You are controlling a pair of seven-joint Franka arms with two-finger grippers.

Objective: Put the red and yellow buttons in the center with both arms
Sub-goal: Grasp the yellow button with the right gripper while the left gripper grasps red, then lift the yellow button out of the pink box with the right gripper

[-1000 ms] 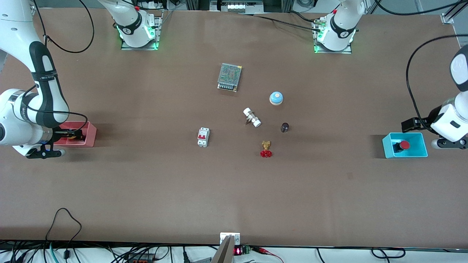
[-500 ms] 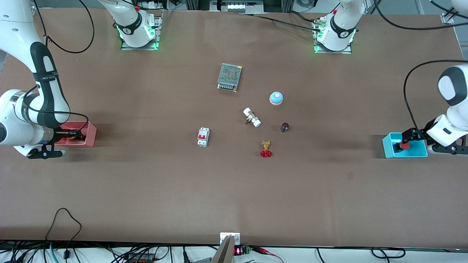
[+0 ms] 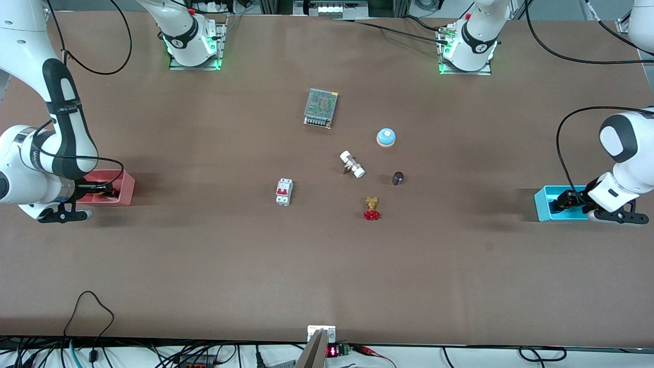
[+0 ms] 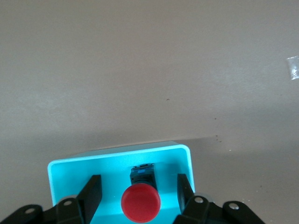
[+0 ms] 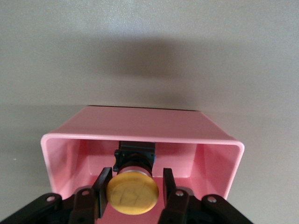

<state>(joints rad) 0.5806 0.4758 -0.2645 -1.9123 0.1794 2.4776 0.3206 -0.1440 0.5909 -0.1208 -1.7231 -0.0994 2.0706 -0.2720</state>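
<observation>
The brown table [image 3: 204, 255] is flanked by the two white arms, one lowered at each end, and the step in hand is judged to be the grasping of both buttons inside their boxes. At the right arm's end, the pink box [image 3: 125, 187] is entered by the right gripper [image 5: 133, 189]; its fingers [image 5: 101, 186] are seen closing on the sides of the yellow button [image 5: 132, 194], so a grasp on it is not yet made. At the left arm's end, the blue box [image 3: 544, 200] is entered by the left gripper [image 4: 140, 193]; its fingers [image 4: 91, 192] stand apart from the red button [image 4: 140, 202], a gap remaining on each side, so nothing is gripped there yet. Near the table's middle, a mesh-topped metal unit [image 3: 321, 108], a blue-domed bell [image 3: 386, 137] and a red handwheel valve [image 3: 372, 208] are left untouched. Next, closure on the red button is called for, then a straight lift clear of both box walls before carrying inward.
</observation>
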